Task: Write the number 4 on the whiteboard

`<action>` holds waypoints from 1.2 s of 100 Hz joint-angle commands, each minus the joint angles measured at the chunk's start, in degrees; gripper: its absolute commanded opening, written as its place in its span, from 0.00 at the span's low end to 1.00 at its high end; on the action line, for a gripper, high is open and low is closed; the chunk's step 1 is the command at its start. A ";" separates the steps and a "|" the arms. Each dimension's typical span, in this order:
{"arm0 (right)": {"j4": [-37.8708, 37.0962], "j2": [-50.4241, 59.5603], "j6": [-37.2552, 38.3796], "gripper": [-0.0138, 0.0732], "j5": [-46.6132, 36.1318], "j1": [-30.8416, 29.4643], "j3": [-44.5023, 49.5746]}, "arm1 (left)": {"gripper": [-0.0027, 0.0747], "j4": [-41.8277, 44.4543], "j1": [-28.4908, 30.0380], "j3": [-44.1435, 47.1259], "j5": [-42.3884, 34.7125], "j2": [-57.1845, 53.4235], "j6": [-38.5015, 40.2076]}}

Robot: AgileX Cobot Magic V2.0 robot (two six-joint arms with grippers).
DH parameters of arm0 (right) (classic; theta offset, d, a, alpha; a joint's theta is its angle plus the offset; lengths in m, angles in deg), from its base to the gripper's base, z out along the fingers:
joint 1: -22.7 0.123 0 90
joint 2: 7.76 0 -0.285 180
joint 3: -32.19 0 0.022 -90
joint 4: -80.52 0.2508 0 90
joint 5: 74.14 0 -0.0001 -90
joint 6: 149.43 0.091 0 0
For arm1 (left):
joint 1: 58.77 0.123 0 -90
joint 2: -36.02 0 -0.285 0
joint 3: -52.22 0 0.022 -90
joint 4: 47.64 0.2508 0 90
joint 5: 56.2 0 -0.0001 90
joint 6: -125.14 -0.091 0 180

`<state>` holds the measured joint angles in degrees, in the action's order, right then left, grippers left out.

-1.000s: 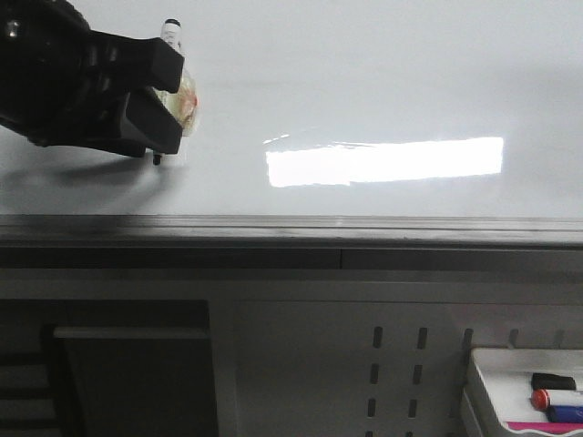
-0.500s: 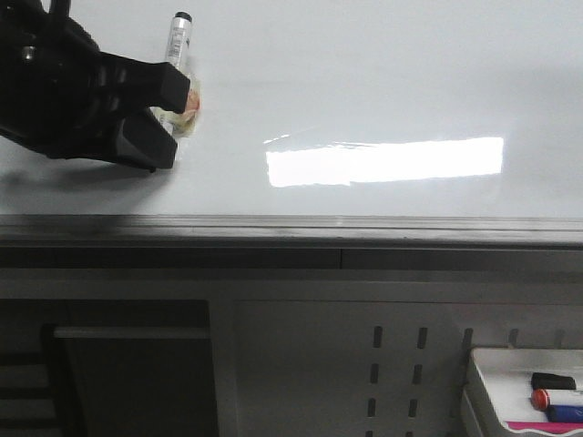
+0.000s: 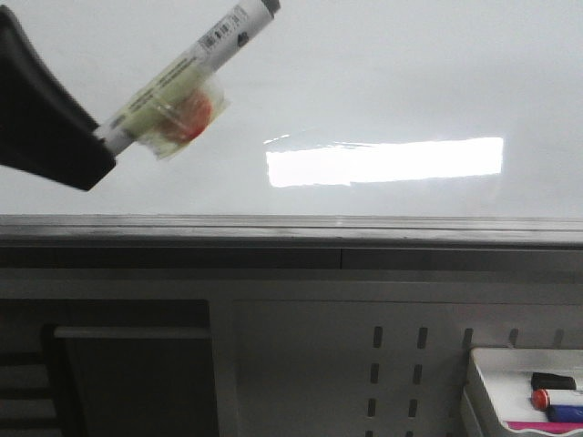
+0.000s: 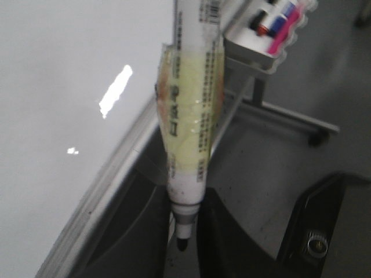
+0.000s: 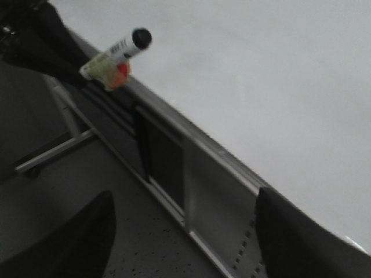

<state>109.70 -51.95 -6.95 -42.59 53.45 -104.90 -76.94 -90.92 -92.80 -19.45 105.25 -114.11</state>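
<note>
Left tool (image 3: 96,146) grips a light, rigid marker (image 3: 187,68) by its bare tip end, above the glossy, unmarked whiteboard (image 3: 383,82).

Marker (image 3: 187,71) above whiteboard (image 3: 383,82), left side.
</note>
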 commanded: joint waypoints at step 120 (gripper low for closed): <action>6.64 -21.52 -6.89 0.31 -18.40 22.99 -8.08 | 0.01 -1.84 -14.73 -1.86 -5.21 -5.68 -9.47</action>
<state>115.36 -73.93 -13.34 -57.44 76.41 -110.88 -75.92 -105.26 -92.80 -21.35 100.36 -123.81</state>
